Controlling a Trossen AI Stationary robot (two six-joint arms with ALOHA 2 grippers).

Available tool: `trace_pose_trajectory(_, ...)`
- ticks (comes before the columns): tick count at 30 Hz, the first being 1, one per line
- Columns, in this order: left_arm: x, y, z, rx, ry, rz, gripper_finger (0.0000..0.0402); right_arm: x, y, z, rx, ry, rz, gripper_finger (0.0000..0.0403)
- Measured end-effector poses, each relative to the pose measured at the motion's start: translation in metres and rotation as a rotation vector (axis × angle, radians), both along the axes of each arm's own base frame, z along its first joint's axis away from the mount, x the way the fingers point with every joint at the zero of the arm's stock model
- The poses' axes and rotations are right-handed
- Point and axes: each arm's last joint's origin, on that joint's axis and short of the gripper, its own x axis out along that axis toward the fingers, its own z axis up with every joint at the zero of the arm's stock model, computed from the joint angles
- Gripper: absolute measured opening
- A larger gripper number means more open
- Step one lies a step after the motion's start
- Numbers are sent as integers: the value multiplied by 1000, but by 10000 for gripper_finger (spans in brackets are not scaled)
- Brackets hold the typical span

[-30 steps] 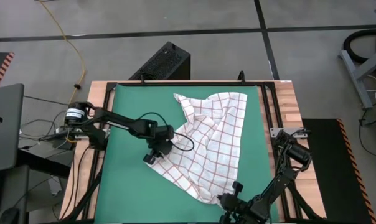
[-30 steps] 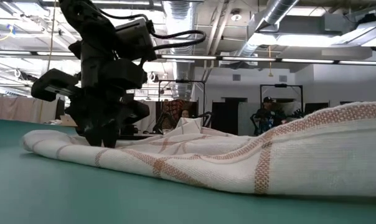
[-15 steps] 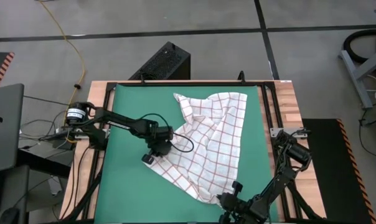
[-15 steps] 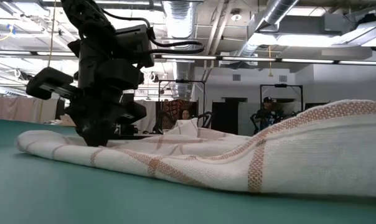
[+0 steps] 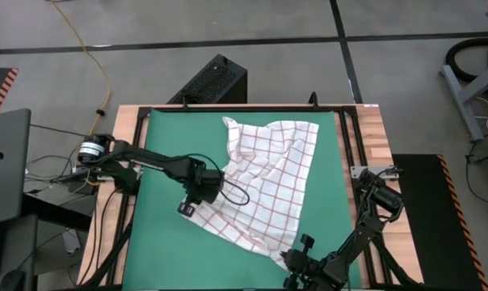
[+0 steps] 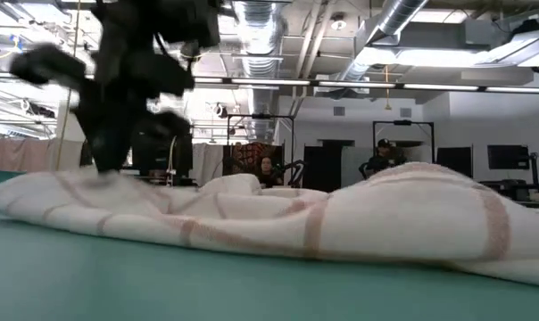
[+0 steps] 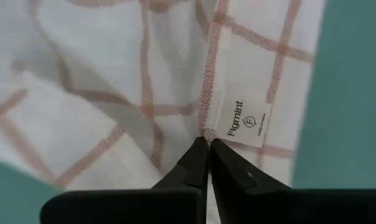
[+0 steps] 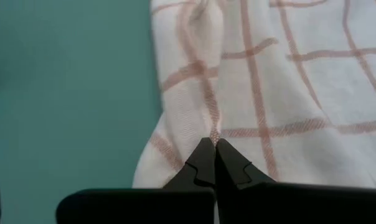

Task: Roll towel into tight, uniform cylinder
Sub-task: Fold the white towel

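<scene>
The towel (image 5: 268, 178), white with a red-brown grid, lies crumpled on the green mat (image 5: 163, 153), running from the far middle to the near right. My left gripper (image 5: 195, 202) is shut on its left corner, next to a small sewn label (image 7: 247, 121). My right gripper (image 5: 290, 260) is shut on its near corner at the mat's near edge. In the low view the towel (image 6: 278, 223) shows as a low rumpled ridge, with my left arm (image 6: 118, 80) above its left end. My left gripper pinches the towel's hem (image 7: 205, 124) between its two shut fingertips, right beside the label, coming from above and pointing down. The cloth around it is lifted a little off the mat. My right gripper pinches a raised fold (image 8: 211, 124) near the towel's near corner between its shut fingertips; the cloth beyond lies on the mat.
A black metal frame (image 5: 143, 113) borders the mat, with the wooden table edge (image 5: 381, 137) beyond it. Bare green mat lies to the left (image 5: 159, 170) and far right (image 5: 329, 162) of the towel. A black box (image 5: 216, 81) stands on the floor behind the table.
My left gripper has risen and gone a little toward the table's left edge, lifting the towel's left corner with it. The towel's near-left edge has drawn straighter between the two grippers and the cloth has slid a little left. My right gripper has held its place.
</scene>
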Motion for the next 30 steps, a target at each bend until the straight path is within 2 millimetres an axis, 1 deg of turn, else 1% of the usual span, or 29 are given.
trace_pose_trajectory(2, -5, -10, 18, 39, -23, 5, 0, 2, -2, 0, -6, 3, -1, 8)
trace_pose_trajectory(5, -11, -24, 45, 62, -118, 19, 0, 6, -4, 0, -27, 7, 7, 8)
trace_pose_trajectory(9, -30, -38, 78, 90, -229, 82, 0, 11, -10, 3, -127, -41, 10, 8)
trace_pose_trajectory(11, -41, -42, 91, 106, -291, 117, 0, 14, -17, 8, -195, -62, 3, 8)
trace_pose_trajectory(14, -60, -46, 108, 118, -366, 170, 0, 20, -33, 29, -286, -132, -48, 8)
trace_pose_trajectory(18, -79, -49, 124, 134, -466, 233, 0, 30, -61, 71, -428, -248, -122, 8)
trace_pose_trajectory(20, -85, -51, 129, 193, -525, 250, 0, 35, -77, 91, -491, -244, -133, 8)
trace_pose_trajectory(22, -87, -52, 131, 345, -597, 246, 0, 40, -96, 109, -577, -192, -124, 8)
trace_pose_trajectory(24, -88, -50, 134, 554, -684, 276, 0, 45, -120, 126, -697, -128, -138, 8)
trace_pose_trajectory(27, -87, -42, 139, 879, -774, 335, 0, 49, -162, 155, -864, -103, -277, 8)
trace_pose_trajectory(28, -87, -39, 141, 969, -787, 355, 0, 48, -175, 166, -913, -104, -337, 8)
trace_pose_trajectory(30, -87, -35, 145, 1106, -810, 391, 0, 46, -198, 185, -953, -62, -397, 8)
